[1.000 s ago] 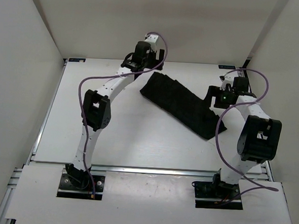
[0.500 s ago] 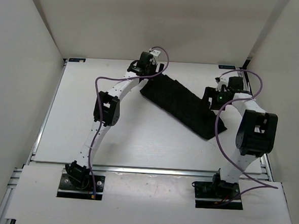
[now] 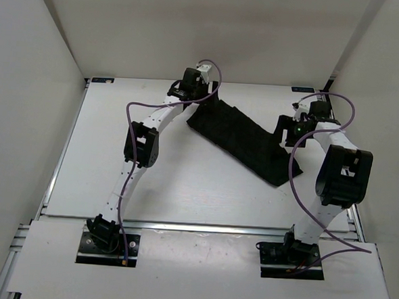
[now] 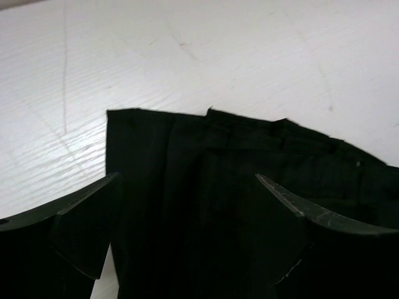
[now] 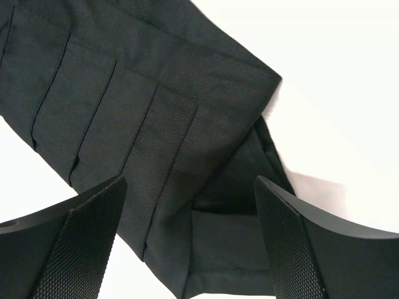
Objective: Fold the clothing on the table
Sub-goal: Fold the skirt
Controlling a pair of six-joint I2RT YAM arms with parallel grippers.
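The clothing (image 3: 244,142) is laid on the table (image 3: 170,188) as a long black strip, slanted from the far middle toward the right edge. It is judged to be partly folded already, since pleats and a lower layer can be seen at its right end. The left gripper (image 4: 187,176) is held just above the far end of the strip. Its jaws are spread wide, and nothing is held between them. The right gripper (image 5: 191,179) is held over the other end, close to the right edge. It is wide open too, and nothing is gripped by it. One gripper is likely placed at each end so that both ends can be picked up together and one end brought over to the other, so the strip is kept flat. Whether the cloth is touched by the fingers cannot be told. The next step is judged to be a pinch at each end. Care would be needed so that all layers are caught, because a loose lower layer could be left behind and the fold spoiled.
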